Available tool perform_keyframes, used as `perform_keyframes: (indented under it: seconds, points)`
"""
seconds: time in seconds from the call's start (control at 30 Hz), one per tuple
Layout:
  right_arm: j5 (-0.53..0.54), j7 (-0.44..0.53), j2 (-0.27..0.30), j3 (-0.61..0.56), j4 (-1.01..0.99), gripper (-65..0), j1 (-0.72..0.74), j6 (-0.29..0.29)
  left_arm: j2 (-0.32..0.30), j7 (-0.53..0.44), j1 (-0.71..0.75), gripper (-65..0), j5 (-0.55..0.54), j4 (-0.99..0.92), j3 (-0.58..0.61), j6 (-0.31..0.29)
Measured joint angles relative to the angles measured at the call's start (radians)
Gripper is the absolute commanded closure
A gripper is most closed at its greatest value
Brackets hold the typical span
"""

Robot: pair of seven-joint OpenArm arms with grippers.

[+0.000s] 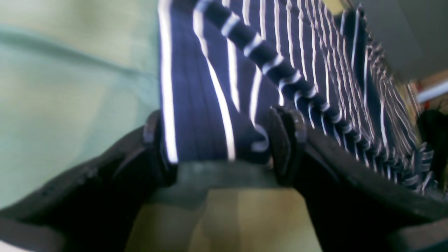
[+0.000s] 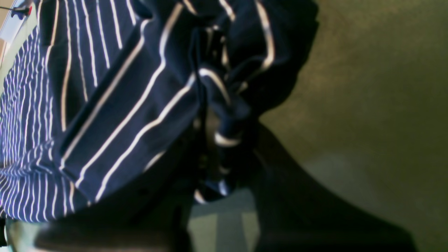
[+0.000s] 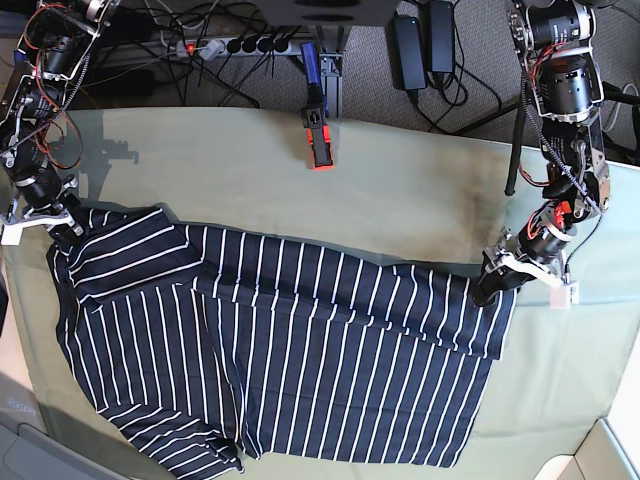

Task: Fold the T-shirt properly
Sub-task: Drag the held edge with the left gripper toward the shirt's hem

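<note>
The dark navy T-shirt [image 3: 300, 350] with thin white stripes lies spread across the pale green cloth [image 3: 400, 190], and part of it is folded over on the left. At its upper left corner, my right gripper [image 3: 68, 232] is shut on a bunch of the fabric. The right wrist view shows that pinched fabric [image 2: 224, 115] between the fingers of the right gripper [image 2: 217, 140]. My left gripper [image 3: 492, 283] is at the shirt's upper right corner. In the left wrist view the left gripper [image 1: 218, 136] stands open and wide, with the shirt's edge [image 1: 203, 115] lying between its fingers.
A red and black tool [image 3: 318, 145] lies at the cloth's far edge, in the middle. Power strips, adapters and cables [image 3: 250, 45] lie on the floor behind the table. The table's near right corner [image 3: 600, 440] shows beyond the shirt.
</note>
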Motion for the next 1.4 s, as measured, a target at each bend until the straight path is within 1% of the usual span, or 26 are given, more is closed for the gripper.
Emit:
perform_keyframes:
  seconds: [0.13, 0.3, 0.47, 0.53, 0.73, 0.77, 0.83, 0.87, 0.9, 0.97, 1.0, 1.07, 1.17, 1.2, 1.4]
  points:
    - [0.0, 0.0, 0.0, 0.0, 0.0, 0.0, 0.0, 0.0, -0.002, 0.004, 0.005, -41.6, -0.02, 0.048, 0.0, 0.0]
    - [0.0, 0.0, 0.0, 0.0, 0.0, 0.0, 0.0, 0.0, -0.001, 0.005, 0.008, -41.6, -0.018, 0.048, 0.0, 0.0]
    - [0.0, 0.0, 0.0, 0.0, 0.0, 0.0, 0.0, 0.0, -0.001, -0.032, 0.008, -41.6, -0.018, 0.048, 0.0, 0.002]
    - [0.0, 0.0, 0.0, 0.0, 0.0, 0.0, 0.0, 0.0, -0.001, -0.032, 0.007, -41.5, -0.018, 0.048, 0.0, 0.016]
    - [0.0, 0.0, 0.0, 0.0, 0.0, 0.0, 0.0, 0.0, -0.001, -0.032, 0.008, -41.1, -0.003, 0.047, 0.01, 0.017]
    - [0.0, 0.0, 0.0, 0.0, 0.0, 0.0, 0.0, 0.0, -0.001, -0.033, 0.008, -37.3, -0.003, 0.047, 0.014, 0.017]
    - [0.0, 0.0, 0.0, 0.0, 0.0, 0.0, 0.0, 0.0, 0.0, -0.039, 0.007, -24.9, 0.001, 0.047, 0.019, 0.017]
    - [0.0, 0.0, 0.0, 0.0, 0.0, 0.0, 0.0, 0.0, 0.001, -0.048, 0.005, -21.8, 0.013, 0.047, 0.019, 0.017]
    - [0.0, 0.0, 0.0, 0.0, 0.0, 0.0, 0.0, 0.0, 0.002, -0.068, 0.005, -21.0, 0.035, 0.047, 0.019, 0.017]
    - [0.0, 0.0, 0.0, 0.0, 0.0, 0.0, 0.0, 0.0, 0.005, -0.078, -0.002, -20.9, 0.049, 0.047, 0.019, 0.017]
    - [0.0, 0.0, 0.0, 0.0, 0.0, 0.0, 0.0, 0.0, 0.008, -0.078, -0.009, -19.8, 0.052, 0.047, 0.019, 0.018]
    - [0.0, 0.0, 0.0, 0.0, 0.0, 0.0, 0.0, 0.0, 0.012, -0.08, -0.024, -13.6, 0.058, 0.047, 0.019, 0.019]
    - [0.0, 0.0, 0.0, 0.0, 0.0, 0.0, 0.0, 0.0, 0.013, -0.08, -0.043, -1.7, 0.078, 0.047, 0.019, 0.02]
    - [0.0, 0.0, 0.0, 0.0, 0.0, 0.0, 0.0, 0.0, 0.013, -0.08, -0.044, 0.0, 0.079, 0.047, 0.019, 0.02]
    - [0.008, -0.001, 0.0, 0.0, 0.0, 0.0, 0.0, 0.0, 0.013, -0.069, -0.04, 0.0, 0.101, 0.047, 0.019, 0.008]
